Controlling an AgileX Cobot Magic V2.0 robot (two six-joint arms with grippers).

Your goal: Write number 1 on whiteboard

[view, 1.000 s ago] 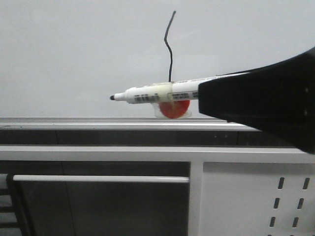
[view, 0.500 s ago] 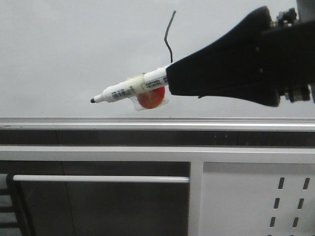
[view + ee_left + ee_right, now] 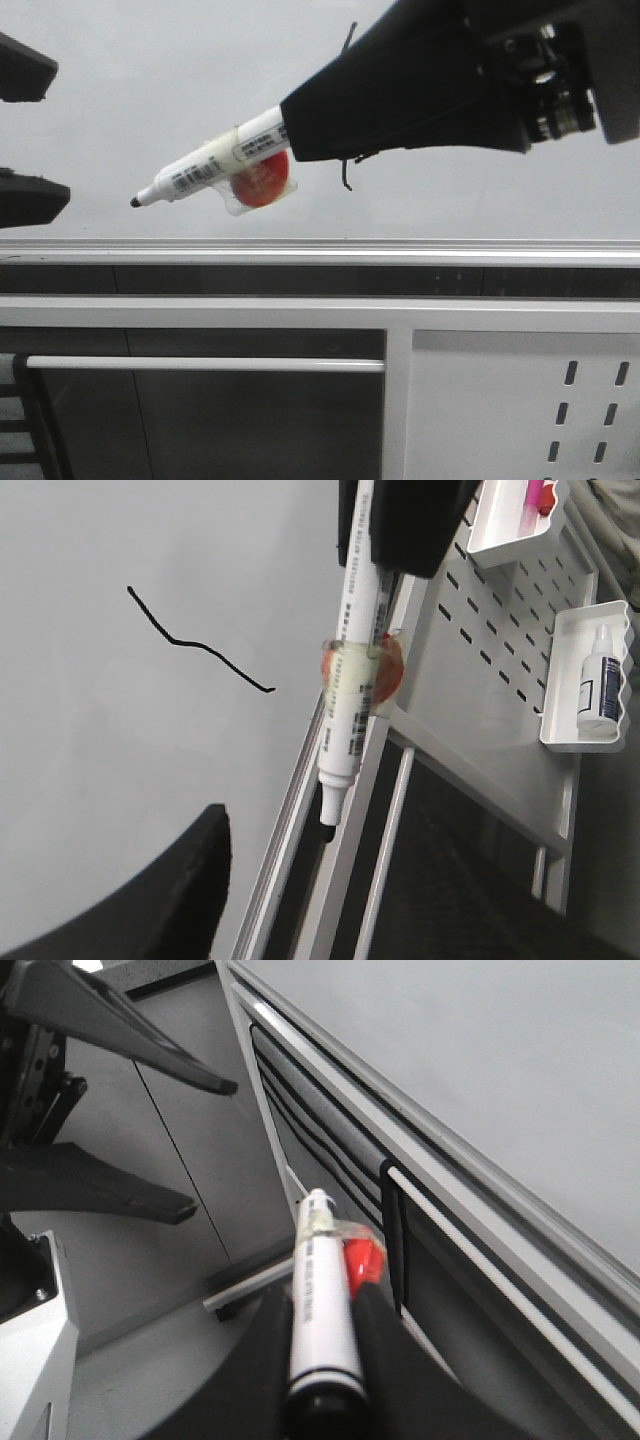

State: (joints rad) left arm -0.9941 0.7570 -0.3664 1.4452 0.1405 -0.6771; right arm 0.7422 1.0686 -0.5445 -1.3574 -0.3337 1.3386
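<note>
Ink is already sitting on the whiteboard (image 3: 150,90): the number 1 (image 3: 195,645), a thin wavy black stroke with a small hook, is showing whole in the left wrist view, while in the front view the right arm is covering most of it, leaving only its top end and hooked foot peeking out. Judging by that, the writing itself is looking finished, and what is left is probably handing the marker over to the left tool.

The right tool (image 3: 320,1335) is clamping the marker (image 3: 205,168) by its rear half, its tip pointing down toward the left and hanging clear of the board surface as far as the wrist views are telling. A red tag (image 3: 260,182) is taped under the barrel. The left tool (image 3: 25,135) is standing apart, holding nothing, at the left edge of the front view.

Compared with a second ago, the right arm is rising and swinging left: the marker, then lying level and low near the silver rail (image 3: 320,250), is now tilting tip-down and sitting higher, and the left tool is newly entering the front view.
</note>
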